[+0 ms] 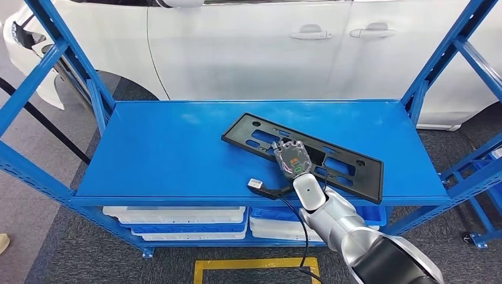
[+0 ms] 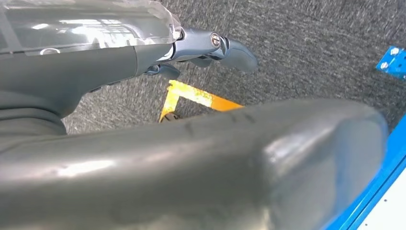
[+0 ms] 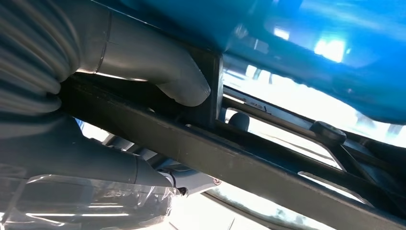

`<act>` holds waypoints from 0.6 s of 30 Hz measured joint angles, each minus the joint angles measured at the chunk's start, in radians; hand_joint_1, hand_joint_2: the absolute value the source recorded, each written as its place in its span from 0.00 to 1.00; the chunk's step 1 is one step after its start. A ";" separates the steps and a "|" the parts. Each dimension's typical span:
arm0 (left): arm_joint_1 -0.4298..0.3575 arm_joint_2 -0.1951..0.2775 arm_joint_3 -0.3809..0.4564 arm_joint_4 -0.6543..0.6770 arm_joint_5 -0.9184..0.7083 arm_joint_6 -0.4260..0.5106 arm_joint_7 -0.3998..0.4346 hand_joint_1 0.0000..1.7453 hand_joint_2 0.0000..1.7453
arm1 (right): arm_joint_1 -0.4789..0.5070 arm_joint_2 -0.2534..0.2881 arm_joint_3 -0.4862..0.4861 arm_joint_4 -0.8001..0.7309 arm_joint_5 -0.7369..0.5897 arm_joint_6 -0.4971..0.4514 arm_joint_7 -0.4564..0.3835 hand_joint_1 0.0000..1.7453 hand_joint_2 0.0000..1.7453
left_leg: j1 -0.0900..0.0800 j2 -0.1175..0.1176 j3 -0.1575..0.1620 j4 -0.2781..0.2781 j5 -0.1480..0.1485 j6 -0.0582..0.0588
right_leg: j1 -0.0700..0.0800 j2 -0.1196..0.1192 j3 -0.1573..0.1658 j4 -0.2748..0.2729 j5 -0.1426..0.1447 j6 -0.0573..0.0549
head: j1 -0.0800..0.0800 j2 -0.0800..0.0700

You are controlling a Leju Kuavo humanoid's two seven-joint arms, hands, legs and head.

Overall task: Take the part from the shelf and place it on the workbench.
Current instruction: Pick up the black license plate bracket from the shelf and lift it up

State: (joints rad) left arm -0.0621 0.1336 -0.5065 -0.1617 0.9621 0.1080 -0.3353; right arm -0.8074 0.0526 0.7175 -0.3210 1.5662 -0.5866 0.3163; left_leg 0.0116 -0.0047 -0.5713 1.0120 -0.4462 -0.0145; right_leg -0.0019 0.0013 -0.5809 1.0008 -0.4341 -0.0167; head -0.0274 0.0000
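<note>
The part is a flat black slotted frame [image 1: 367,177] lying slantwise on the blue shelf [image 1: 166,148], right of centre. My right hand [image 1: 292,158] rests on its middle, reaching in from the front edge. In the right wrist view the thick thumb [image 3: 177,81] presses one side of the frame's black bar [image 3: 249,163] and the darker fingers [image 3: 191,182] curl around the other side, so the hand grips it. My left hand [image 2: 143,158] hangs over the grey carpet with nothing in it, its fingers [image 2: 234,52] stretched out.
A white car [image 1: 248,47] stands close behind the shelf. Blue uprights [image 1: 77,65] frame both ends. White and blue trays [image 1: 177,216] sit on the lower level. Yellow floor tape [image 1: 254,263] lies in front. Another blue rack [image 1: 482,177] stands at the right.
</note>
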 joint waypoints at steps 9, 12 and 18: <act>0.002 0.006 -0.012 0.000 -0.004 0.016 -0.086 0.00 1.00 | 0.004 0.004 -0.022 0.000 0.001 -0.028 -0.024 1.00 1.00 | 0.010 0.001 -0.046 0.104 -0.021 -0.021 | -0.004 -0.003 0.005 -0.002 0.000 -0.007 | 0.000 0.000; 0.001 0.010 -0.012 0.000 0.002 0.031 -0.105 0.00 1.00 | 0.004 0.004 -0.030 0.000 0.001 -0.041 -0.030 1.00 1.00 | 0.004 0.001 0.006 -0.009 0.006 -0.003 | 0.000 0.001 0.001 0.002 -0.001 0.009 | 0.000 0.000; -0.001 0.011 -0.012 0.000 0.004 0.033 -0.105 0.00 1.00 | 0.005 0.004 -0.037 0.000 0.001 -0.041 -0.032 1.00 1.00 | 0.007 0.004 0.005 -0.022 0.017 0.033 | -0.005 0.001 -0.066 0.145 -0.087 0.037 | 0.000 0.000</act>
State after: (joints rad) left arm -0.0629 0.1443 -0.5188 -0.1617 0.9659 0.1411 -0.4405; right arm -0.8028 0.0568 0.6806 -0.3205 1.5675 -0.6279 0.2839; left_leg 0.0188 -0.0003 -0.5663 0.9899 -0.4292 0.0186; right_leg -0.0067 0.0020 -0.6470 1.1456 -0.5215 0.0204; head -0.0273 0.0000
